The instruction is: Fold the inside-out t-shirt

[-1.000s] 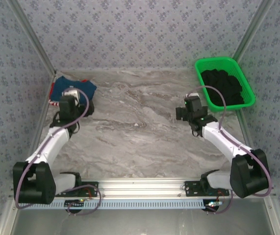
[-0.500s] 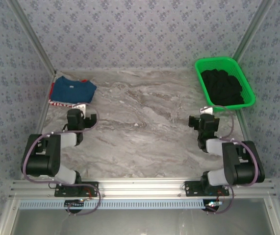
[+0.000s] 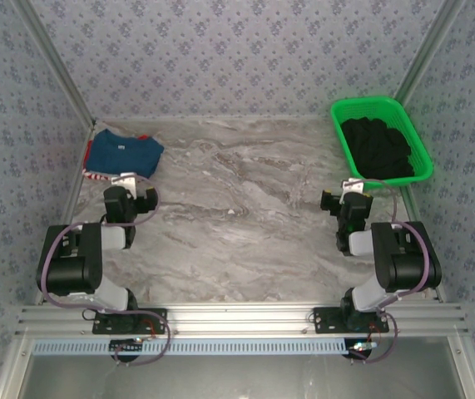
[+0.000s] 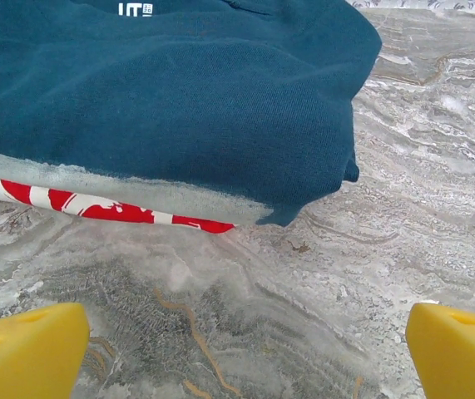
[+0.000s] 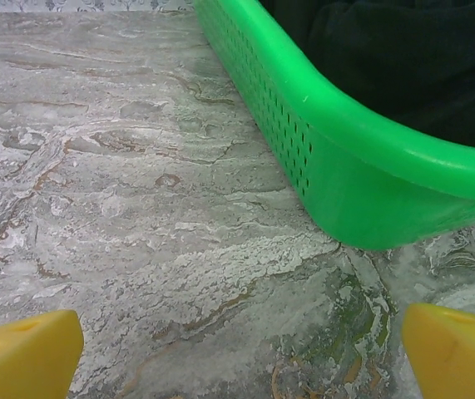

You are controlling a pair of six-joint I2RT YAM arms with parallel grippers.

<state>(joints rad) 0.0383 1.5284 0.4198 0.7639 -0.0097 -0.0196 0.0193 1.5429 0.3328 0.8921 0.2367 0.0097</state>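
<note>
Both arms are lowered since a second ago. The left gripper and right gripper are held spread, empty. The t-shirt, judged soft and light, is best pinched at its near corner.

Bright, even, shadowless light (all views sharp)

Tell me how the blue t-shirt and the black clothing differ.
The t-shirt lies flat at far left of the table, on a red garment; the black clothing is heaped in a green basket at far right. The t-shirt is blue with a white tag; the black clothing is plain black. Both are cloth.
</note>
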